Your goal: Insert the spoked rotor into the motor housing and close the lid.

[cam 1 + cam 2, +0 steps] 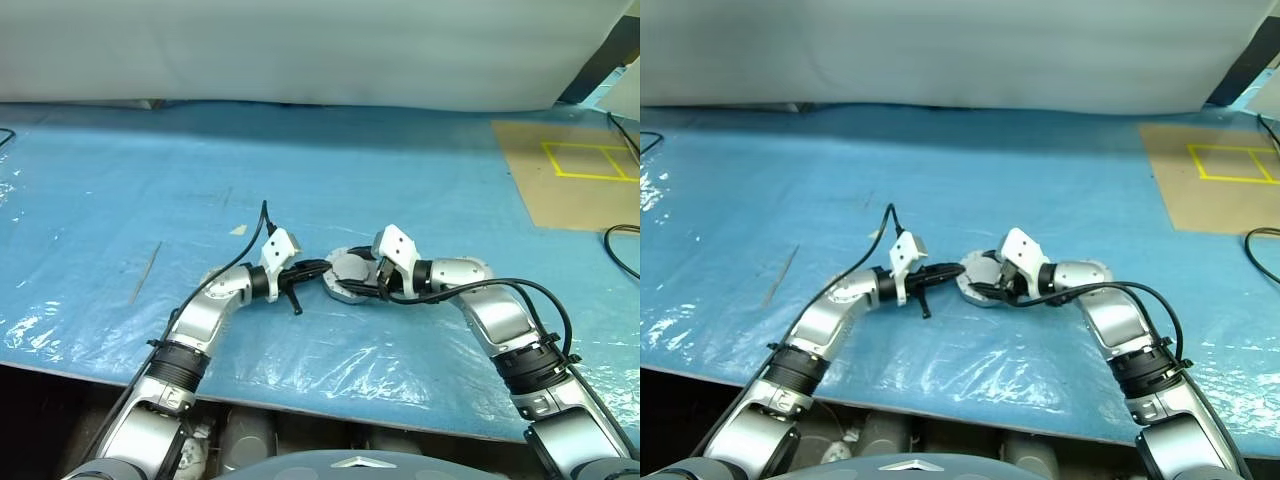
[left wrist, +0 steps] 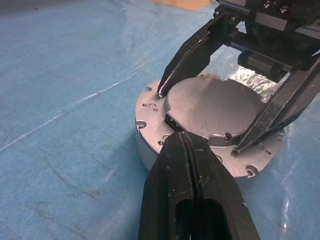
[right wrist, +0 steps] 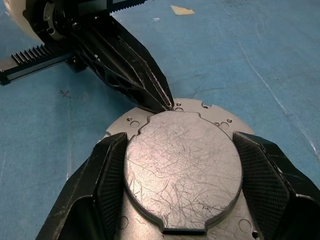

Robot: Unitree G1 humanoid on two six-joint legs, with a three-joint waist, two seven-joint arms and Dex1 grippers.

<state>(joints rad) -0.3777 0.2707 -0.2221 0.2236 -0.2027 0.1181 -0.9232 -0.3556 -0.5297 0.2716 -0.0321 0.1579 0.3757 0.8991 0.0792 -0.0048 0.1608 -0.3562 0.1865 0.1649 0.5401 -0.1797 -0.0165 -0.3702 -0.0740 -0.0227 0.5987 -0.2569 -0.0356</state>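
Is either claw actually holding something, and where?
The right gripper straddles the round scratched silver lid without gripping it; the left gripper, shut, holds nothing.

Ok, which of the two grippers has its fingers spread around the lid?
The right gripper: its fingers straddle the round lid on the housing. The left gripper is shut, its tip at the lid's edge.

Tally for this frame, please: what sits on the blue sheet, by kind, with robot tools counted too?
Motor housing: 1
Lid, lying on the housing: 1
Robot tools: 2, left tool shut, right tool straddling the lid
Cardboard sheet with yellow tape: 1
Total: 5
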